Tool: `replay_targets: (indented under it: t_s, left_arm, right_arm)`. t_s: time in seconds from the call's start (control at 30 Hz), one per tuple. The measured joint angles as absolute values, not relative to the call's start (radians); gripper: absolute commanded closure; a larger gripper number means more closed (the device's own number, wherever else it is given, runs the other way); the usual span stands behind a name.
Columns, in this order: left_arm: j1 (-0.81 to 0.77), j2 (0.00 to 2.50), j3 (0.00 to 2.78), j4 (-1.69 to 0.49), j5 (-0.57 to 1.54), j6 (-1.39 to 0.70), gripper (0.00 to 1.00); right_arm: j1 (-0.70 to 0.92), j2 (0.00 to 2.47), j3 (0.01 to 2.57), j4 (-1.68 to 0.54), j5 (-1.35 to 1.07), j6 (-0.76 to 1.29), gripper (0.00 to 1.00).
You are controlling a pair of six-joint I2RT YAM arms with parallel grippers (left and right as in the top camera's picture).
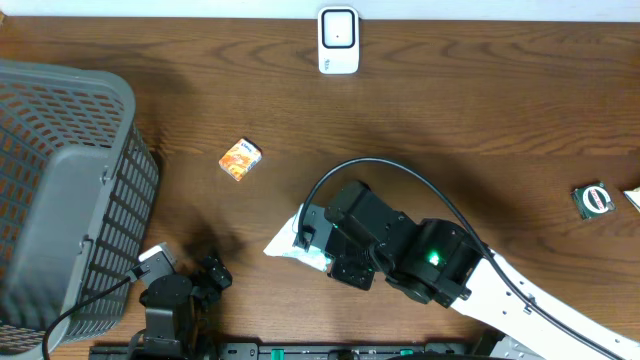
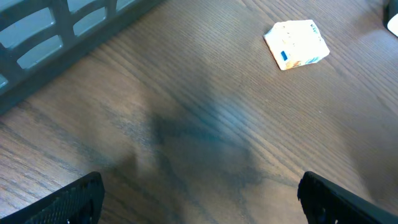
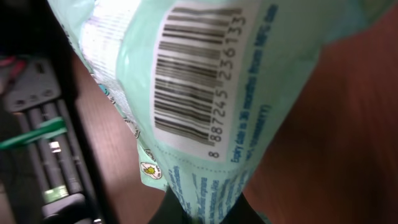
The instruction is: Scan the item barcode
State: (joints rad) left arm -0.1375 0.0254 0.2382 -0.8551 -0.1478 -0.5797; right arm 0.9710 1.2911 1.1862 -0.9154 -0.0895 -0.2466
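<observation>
A mint-green packet (image 1: 286, 244) hangs from my right gripper (image 1: 318, 238) above the table's front middle. Its printed barcode (image 3: 189, 78) shows in the right wrist view. There the right gripper (image 3: 208, 214) is shut, pinching the packet's (image 3: 280, 56) lower end. The white scanner (image 1: 338, 41) stands upright at the table's far edge, well away from the packet. My left gripper (image 1: 207, 276) sits low at the front left. In the left wrist view the left gripper (image 2: 202, 205) is open, with only bare wood between its fingers (image 2: 69, 203).
A grey mesh basket (image 1: 62, 190) takes up the left side, and its wall (image 2: 56, 31) shows close to the left gripper. A small orange box (image 1: 240, 158) lies on the wood; this box (image 2: 297, 43) is ahead of the left gripper. A green square item (image 1: 592, 198) lies at the far right.
</observation>
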Motion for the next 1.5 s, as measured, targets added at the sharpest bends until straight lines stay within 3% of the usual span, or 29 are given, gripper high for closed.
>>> replay_targets:
  t_s: [0.17, 0.33, 0.37, 0.4, 0.43, 0.47, 0.5, 0.53, 0.77, 0.87, 0.97, 1.1, 1.17, 1.33, 1.5]
  left_arm:
    - [-0.138, 0.025, 0.238, -0.855, -0.147, -0.579, 0.02]
    - [-0.138, 0.025, 0.238, -0.855, -0.148, -0.579, 0.02]
    - [-0.138, 0.025, 0.238, -0.855, -0.148, -0.579, 0.02]
    - [-0.138, 0.025, 0.238, -0.855, -0.148, -0.579, 0.02]
    - [-0.138, 0.025, 0.238, -0.855, -0.148, -0.579, 0.02]
    - [-0.138, 0.025, 0.238, -0.855, -0.148, -0.58, 0.02]
    - [-0.138, 0.025, 0.238, -0.855, -0.148, -0.579, 0.02]
    - [-0.138, 0.025, 0.238, -0.855, -0.148, -0.58, 0.02]
    - [-0.138, 0.025, 0.238, -0.855, -0.147, -0.58, 0.02]
    - [-0.138, 0.025, 0.238, -0.855, -0.148, -0.579, 0.02]
    - [-0.138, 0.025, 0.238, -0.855, -0.148, -0.58, 0.02]
    - [-0.138, 0.025, 0.238, -0.855, -0.148, -0.579, 0.02]
    - [-0.138, 0.025, 0.238, -0.855, -0.148, -0.579, 0.02]
    - [-0.138, 0.025, 0.238, -0.855, -0.148, -0.58, 0.02]
    - [-0.138, 0.025, 0.238, -0.855, -0.147, -0.579, 0.02]
  right_arm:
    - [0.971, 1.388, 1.186, -0.873, 0.086, -0.251, 0.99]
    - [0.969, 1.519, 1.186, -0.855, 0.104, -0.251, 0.99]
    - [0.966, 1.544, 1.186, -0.843, 0.1, -0.251, 0.95]
    - [0.962, 1.592, 1.186, -0.83, 0.097, -0.251, 0.81]
    - [0.955, 1.633, 1.186, -0.819, 0.095, -0.251, 0.37]
    - [0.95, 1.671, 1.186, -0.809, 0.089, -0.249, 0.15]
    - [0.943, 1.715, 1.186, -0.784, 0.09, -0.24, 0.03]
    - [0.939, 1.74, 1.186, -0.772, 0.089, -0.235, 0.01]
    - [0.93, 1.766, 1.215, -0.738, 0.155, -0.023, 0.01]
    - [0.919, 1.699, 1.233, -0.817, 0.154, 0.222, 0.01]
    - [0.857, 1.652, 1.239, -0.91, 0.093, 0.599, 0.01]
    - [0.822, 1.654, 1.237, -0.931, 0.036, 0.842, 0.01]
    - [0.819, 1.654, 1.219, -0.926, 0.025, 0.971, 0.08]
    - [0.812, 1.656, 1.087, -0.756, -0.003, 1.192, 0.12]
    - [0.808, 1.665, 0.966, -0.513, -0.033, 1.22, 0.15]
